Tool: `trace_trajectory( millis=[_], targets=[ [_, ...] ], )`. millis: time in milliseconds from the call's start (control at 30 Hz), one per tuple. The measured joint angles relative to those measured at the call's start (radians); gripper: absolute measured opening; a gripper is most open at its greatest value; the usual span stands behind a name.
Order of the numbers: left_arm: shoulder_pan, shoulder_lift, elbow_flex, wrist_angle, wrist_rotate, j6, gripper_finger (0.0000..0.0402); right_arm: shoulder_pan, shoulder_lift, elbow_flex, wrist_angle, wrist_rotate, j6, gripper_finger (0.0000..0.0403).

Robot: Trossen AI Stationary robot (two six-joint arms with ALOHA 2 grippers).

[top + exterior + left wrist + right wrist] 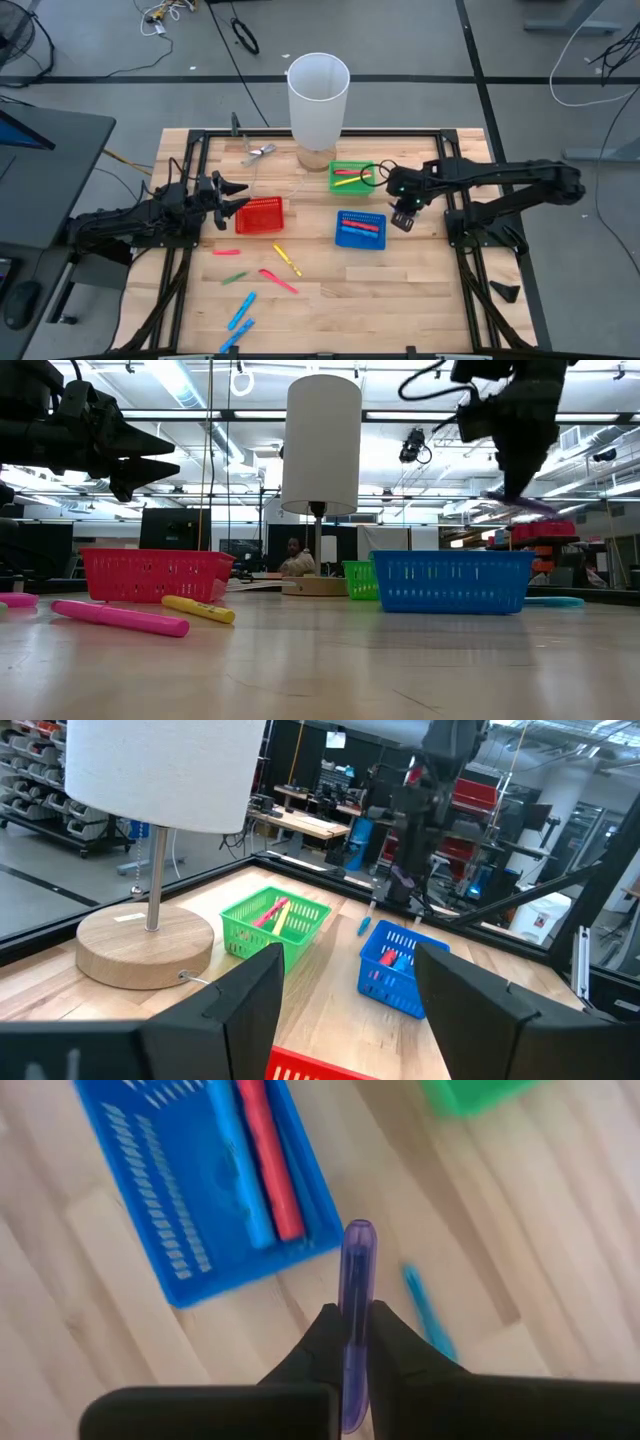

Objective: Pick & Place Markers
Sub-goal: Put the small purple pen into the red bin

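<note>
Your right gripper [352,1342] is clenched on a slim purple plastic marker [357,1295], held in the air just beside the square blue mesh basket [360,229], on its side away from the red one. That blue basket already holds a red marker [270,1165] and a light blue marker [236,1160]. Your left gripper [237,194] waits with fingers spread above the square red mesh basket [260,216]. More markers lie loose on the wooden table [380,285], among them a pink marker [120,618] and a yellow marker [198,608].

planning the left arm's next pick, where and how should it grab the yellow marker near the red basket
Grip the yellow marker at mid-length, coming straight down, fingers closing across its thin width. It lies flat on the table, angled, with clear space either side; the pink marker lies apart.
</note>
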Motion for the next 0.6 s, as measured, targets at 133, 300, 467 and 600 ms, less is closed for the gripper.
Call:
trace_trajectory(
  millis=[133, 300, 467, 600],
  targets=[
    [0.000, 0.000, 0.000, 0.000, 0.000, 0.000, 0.0232, 0.009, -0.022, 0.000, 0.066, 0.000, -0.041, 0.0011],
    [0.000, 0.000, 0.000, 0.000, 0.000, 0.000, 0.0232, 0.018, -0.038, 0.000, 0.144, 0.000, -0.071, 0.0011],
    [0.000, 0.000, 0.000, 0.000, 0.000, 0.000, 0.0232, 0.032, -0.039, 0.000, 0.268, 0.000, -0.087, 0.0011],
    [0.000, 0.000, 0.000, 0.000, 0.000, 0.000, 0.0232, 0.038, -0.039, 0.000, 0.410, 0.000, -0.126, 0.0011]
  ],
)
